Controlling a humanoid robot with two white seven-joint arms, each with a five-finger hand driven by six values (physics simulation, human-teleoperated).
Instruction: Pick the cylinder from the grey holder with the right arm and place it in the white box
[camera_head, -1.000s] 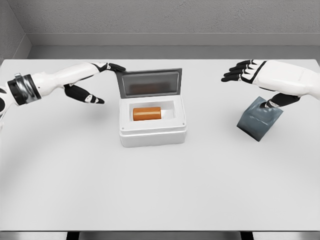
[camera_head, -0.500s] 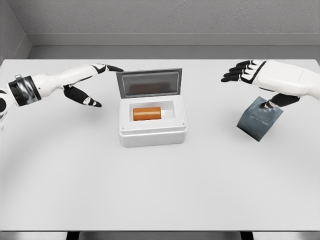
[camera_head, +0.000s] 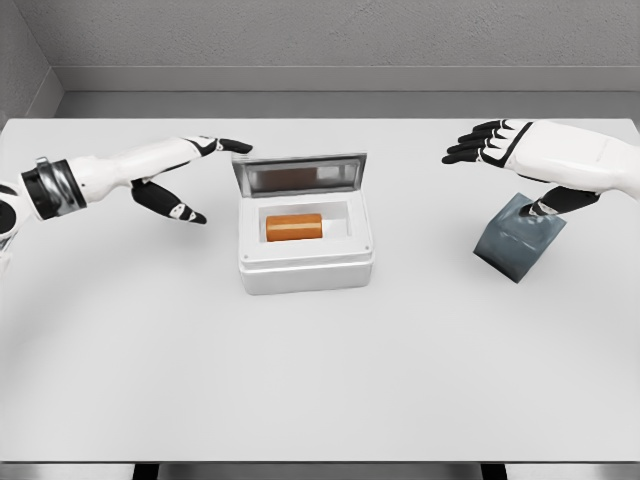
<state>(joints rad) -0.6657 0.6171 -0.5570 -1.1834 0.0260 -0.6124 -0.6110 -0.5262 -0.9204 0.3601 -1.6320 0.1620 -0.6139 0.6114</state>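
While the table (camera_head: 320, 380) is being left bare in front, the white box (camera_head: 306, 262) w/ lid up is being occupied by the orange cylinder (camera_head: 293, 228). Grey holder (camera_head: 519, 238) is being shown tilted at right. Left hand (camera_head: 185, 170) is being held spread by the lid; right hand (camera_head: 495, 142) spread, gripping nothing.

No readable text, labels or numbers anywhere.
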